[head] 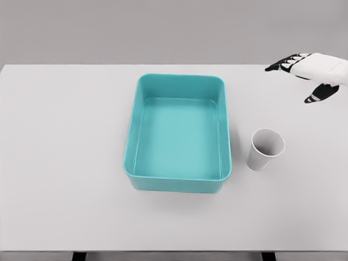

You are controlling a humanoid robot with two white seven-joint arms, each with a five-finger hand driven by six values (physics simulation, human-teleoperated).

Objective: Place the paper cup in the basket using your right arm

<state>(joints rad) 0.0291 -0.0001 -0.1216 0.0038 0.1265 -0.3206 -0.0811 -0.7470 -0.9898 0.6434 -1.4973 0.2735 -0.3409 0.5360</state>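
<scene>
At the upper right edge of the head view, the right hand [307, 73] reaches in over the far part of the table [65, 163], white with dark fingertips. Its fingers [278, 65] are extended and spread toward the left, the thumb angled downward, and nothing is held in them. Whether the hand hovers over the surface or brushes it is hard to judge from this angle. Well apart from it, nearer the camera, the paper cup [265, 150] stands upright on the table with its open mouth up. Just left of the cup, close but not touching, sits the teal basket [133, 136], a rectangular tub with rounded corners, near the middle of the table.
</scene>
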